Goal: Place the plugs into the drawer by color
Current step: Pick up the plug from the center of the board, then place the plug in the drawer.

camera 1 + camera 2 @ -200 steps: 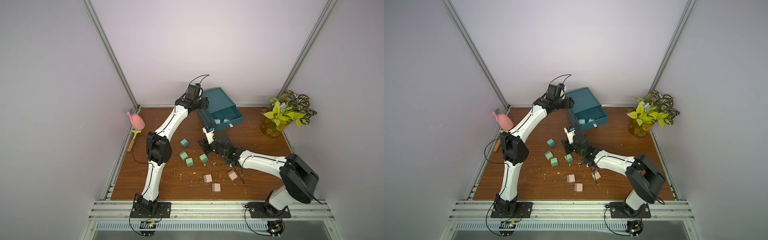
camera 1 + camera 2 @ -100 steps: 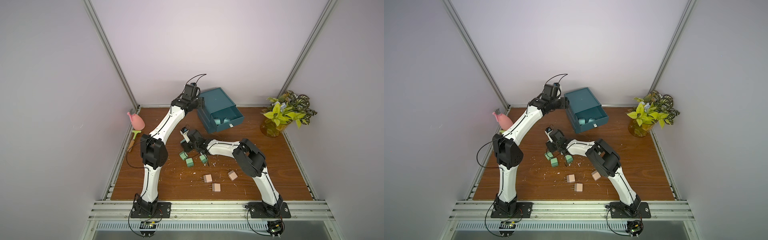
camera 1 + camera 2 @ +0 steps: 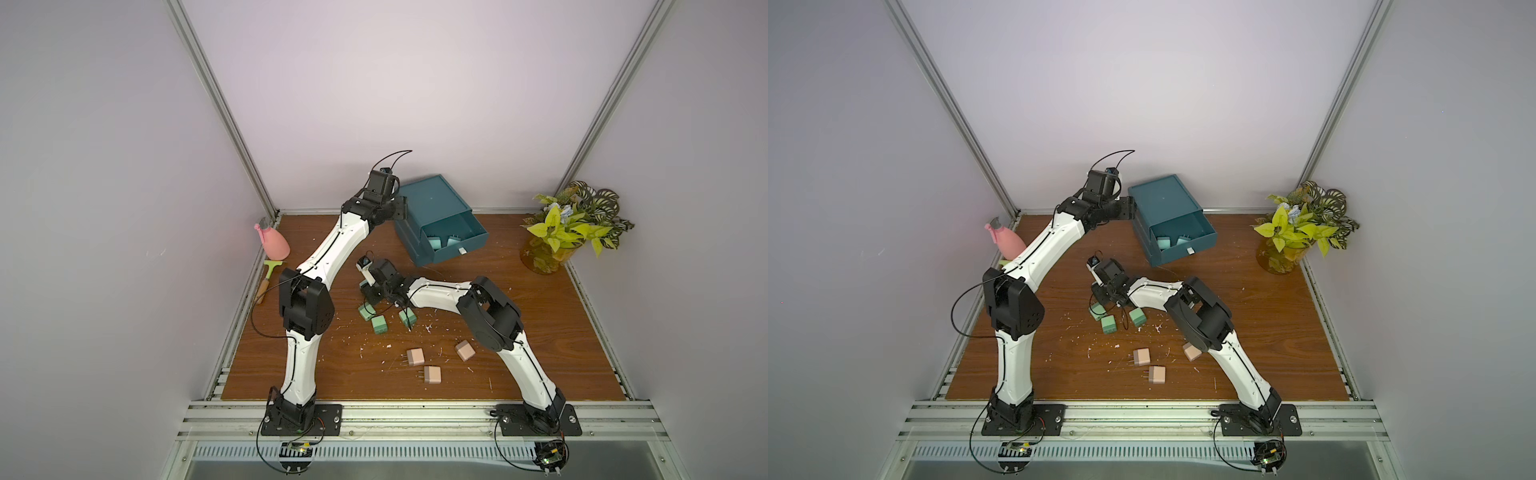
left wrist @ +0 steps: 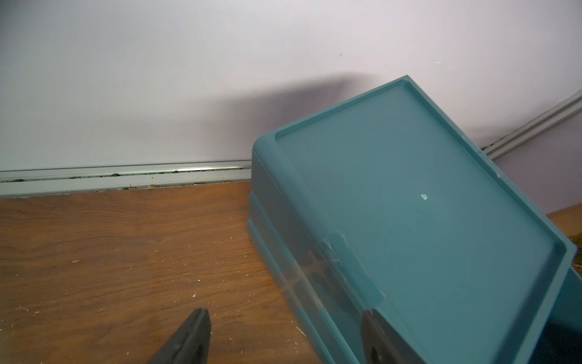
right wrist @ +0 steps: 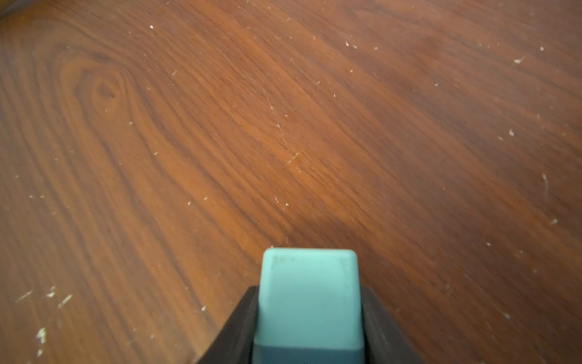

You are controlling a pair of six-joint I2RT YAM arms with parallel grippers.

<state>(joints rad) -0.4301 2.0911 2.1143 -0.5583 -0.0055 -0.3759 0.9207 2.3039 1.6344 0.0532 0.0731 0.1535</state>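
Plugs lay in loose colour clusters on the wooden counter (image 3: 519,332), and the one that mattered, a teal-blue plug (image 5: 310,293), sat pinched in the right jaws. From the left: a pink bottle (image 3: 274,245) and a green-headed scraper (image 3: 272,271) sat at the counter's left edge, well apart from the rest. The left arm (image 3: 332,249) reached to the far side, where the left jaws stood spread wide and held nothing; the left wrist view showed one finger (image 4: 189,337) over bare counter and the other at the lid edge of the dark teal chest (image 3: 432,203), though whether it pressed there I could not tell. Near the middle, three green plugs (image 3: 379,324) lay close together, just on the near side of the right jaws, which were closed flat on two opposite faces of the smooth, round-cornered teal-blue cube, its end poking past the fingertips and its prongs hidden. Three beige-pink plugs (image 3: 433,375) lay nearer, toward the right. The open drawer (image 3: 473,243), apparently the uppermost, lay to the far right of the held plug, pulled out toward the near right, with two teal-blue plugs (image 3: 435,242) already inside its glossy plastic walls. The right arm (image 3: 440,291) was plainly the nearer one and, in my judgement, had to lift its plug up over the drawer's wall. A leafy potted plant (image 3: 573,224) stood at the far right.
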